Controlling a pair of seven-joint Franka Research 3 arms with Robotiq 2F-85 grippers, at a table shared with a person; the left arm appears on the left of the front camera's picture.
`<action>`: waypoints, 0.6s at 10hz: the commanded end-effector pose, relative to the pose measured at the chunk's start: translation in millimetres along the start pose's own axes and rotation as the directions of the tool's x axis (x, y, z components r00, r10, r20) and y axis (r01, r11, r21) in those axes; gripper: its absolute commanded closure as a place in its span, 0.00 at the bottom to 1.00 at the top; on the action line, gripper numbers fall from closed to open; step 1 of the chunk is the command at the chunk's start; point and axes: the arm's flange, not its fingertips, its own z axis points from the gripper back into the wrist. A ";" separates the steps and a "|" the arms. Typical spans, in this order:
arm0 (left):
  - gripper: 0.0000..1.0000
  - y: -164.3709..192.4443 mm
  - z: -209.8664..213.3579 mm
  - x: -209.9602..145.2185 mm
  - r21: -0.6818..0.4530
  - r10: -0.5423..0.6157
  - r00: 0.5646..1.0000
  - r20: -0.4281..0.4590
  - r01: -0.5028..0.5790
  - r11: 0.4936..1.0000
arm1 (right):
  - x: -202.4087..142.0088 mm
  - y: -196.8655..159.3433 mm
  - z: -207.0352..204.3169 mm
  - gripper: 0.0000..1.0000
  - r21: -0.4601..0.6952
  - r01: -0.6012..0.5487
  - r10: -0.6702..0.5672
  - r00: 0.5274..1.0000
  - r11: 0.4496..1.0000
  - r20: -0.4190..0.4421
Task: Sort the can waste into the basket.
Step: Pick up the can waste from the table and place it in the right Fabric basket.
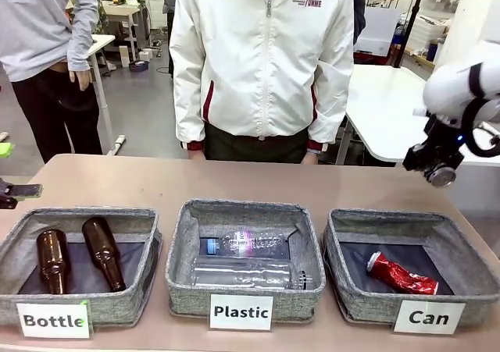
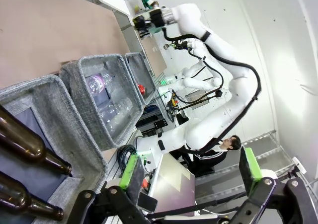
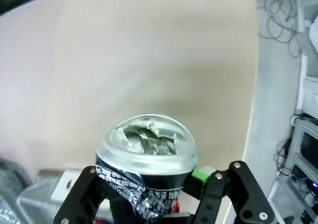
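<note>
Front view: three grey fabric baskets stand in a row on the brown tabletop (image 1: 234, 182). The one at 9 o'clock, carded "Bottle" (image 1: 78, 262), holds two brown glass bottles (image 1: 78, 254). The middle one, carded "Plastic" (image 1: 244, 258), holds two clear plastic bottles (image 1: 246, 258). The "Can" basket (image 1: 410, 270) sits at 3 o'clock, and a crushed red can (image 1: 401, 275) lies on its dark bottom. The right end effector (image 1: 437, 165) hangs in the air above and behind the "Can" basket, at about 2 o'clock; the can between its fingers shows here as little more than a round metal end. A person in a white jacket (image 1: 262, 63) stands at the far edge, at 12 o'clock.

Left wrist view: the left end effector (image 2: 191, 177) has its green-padded fingers (image 2: 130, 172) spread wide with nothing between them. The bottle and plastic baskets run off toward 12 o'clock, the picture being rolled.

Right wrist view: this settles what the front view leaves vague. The right end effector is clamped on the crushed dark can (image 3: 145, 157), silver dented end toward the camera, white and red print on its crumpled side. Bare tabletop lies behind it.
</note>
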 end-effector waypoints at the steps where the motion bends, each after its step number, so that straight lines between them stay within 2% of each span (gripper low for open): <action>1: 0.00 -2.2 1.7 -3.7 -0.005 0.000 1.000 -0.014 -0.001 1.000 | -71.0 38.9 62.7 1.00 0.015 -0.107 0.107 0.994 0.994 0.007; 2: 0.00 -2.2 1.7 -3.7 -0.005 0.000 1.000 -0.014 -0.001 1.000 | -102.4 53.8 79.9 1.00 0.005 -0.247 0.247 0.969 0.969 0.017; 3: 0.00 -2.2 1.7 -3.7 -0.005 0.000 1.000 -0.014 -0.001 1.000 | -132.1 66.4 88.4 1.00 0.118 -0.526 0.533 0.845 0.843 -0.040; 4: 0.00 -2.2 1.7 -3.7 -0.005 0.000 1.000 -0.014 -0.001 1.000 | -159.0 79.4 90.6 1.00 0.183 -0.702 0.721 0.690 0.688 -0.064; 5: 0.00 -2.2 1.7 -3.7 -0.005 0.000 1.000 -0.014 -0.001 1.000 | -178.9 89.1 87.4 1.00 0.180 -0.838 0.856 0.514 0.515 -0.056; 6: 0.00 -2.2 1.7 -3.7 -0.005 0.000 1.000 -0.014 -0.001 1.000 | -191.8 98.0 78.9 1.00 0.097 -0.936 0.941 0.337 0.337 -0.018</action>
